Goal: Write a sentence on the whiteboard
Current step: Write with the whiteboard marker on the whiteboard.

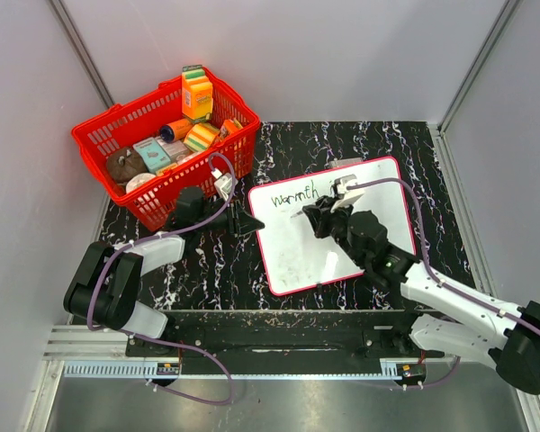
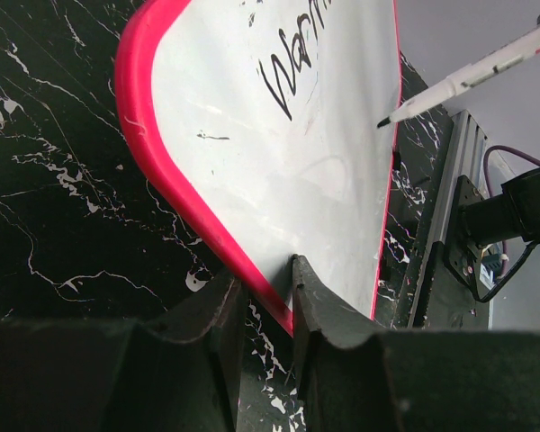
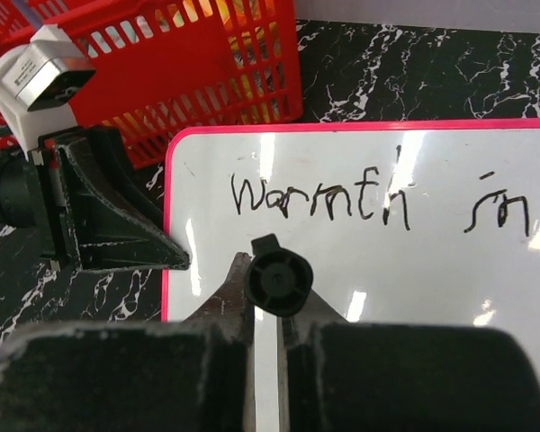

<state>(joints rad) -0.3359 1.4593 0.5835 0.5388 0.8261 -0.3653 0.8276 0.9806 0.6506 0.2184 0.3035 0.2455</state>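
Note:
The whiteboard (image 1: 369, 193) is tilted up off the black marbled table, red-pink framed, with "Warmth" and "in" written along its far edge (image 3: 319, 193). My right gripper (image 1: 319, 216) is over the board's left half, shut on a black-tipped white marker (image 2: 468, 76); the marker's butt end (image 3: 279, 281) sits between its fingers. The marker tip (image 2: 382, 123) points down at the board below the writing; contact cannot be told. My left gripper (image 1: 252, 223) is at the board's left edge, its fingers (image 2: 310, 297) closed narrowly over the red frame (image 2: 162, 171).
A red basket (image 1: 135, 106) full of groceries stands at the back left, just behind the left arm, and shows in the right wrist view (image 3: 207, 72). Grey walls enclose the table. A metal rail (image 1: 252, 360) runs along the near edge.

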